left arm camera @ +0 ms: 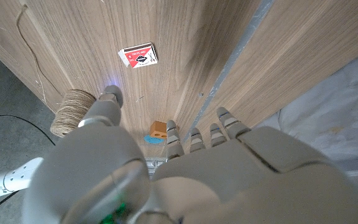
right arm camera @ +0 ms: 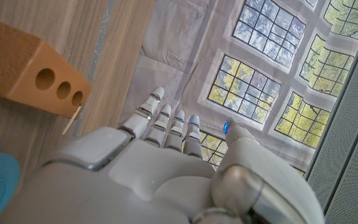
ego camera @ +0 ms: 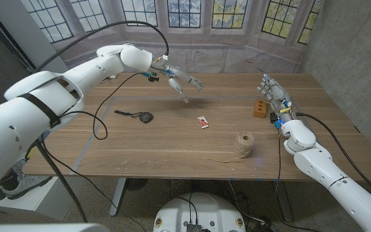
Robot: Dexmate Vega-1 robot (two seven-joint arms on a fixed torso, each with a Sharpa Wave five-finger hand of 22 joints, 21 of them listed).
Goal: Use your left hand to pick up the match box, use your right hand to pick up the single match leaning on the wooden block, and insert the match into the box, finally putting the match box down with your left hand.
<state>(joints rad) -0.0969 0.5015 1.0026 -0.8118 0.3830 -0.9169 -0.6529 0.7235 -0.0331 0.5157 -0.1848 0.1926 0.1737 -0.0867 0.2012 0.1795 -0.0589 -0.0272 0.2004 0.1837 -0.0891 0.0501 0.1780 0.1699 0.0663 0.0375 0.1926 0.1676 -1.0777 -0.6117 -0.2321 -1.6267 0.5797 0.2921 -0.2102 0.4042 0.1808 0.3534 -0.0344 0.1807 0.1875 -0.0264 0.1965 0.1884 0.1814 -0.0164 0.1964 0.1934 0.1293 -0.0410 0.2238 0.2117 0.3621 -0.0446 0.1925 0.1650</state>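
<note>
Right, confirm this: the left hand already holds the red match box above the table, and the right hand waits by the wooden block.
Not quite: the left hand holds nothing. The head view shows the red match box lying on the wooden table. The right hand does wait by the wooden block.

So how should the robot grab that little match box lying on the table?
The match box lies flat, label up, nothing touching it. The left hand should probably come down from above and pinch its two long narrow edges between thumb and fingers, since only its thin sides offer anything to grip.

Head overlooks table (ego camera: pixel 172 138) (wrists closer).
</note>
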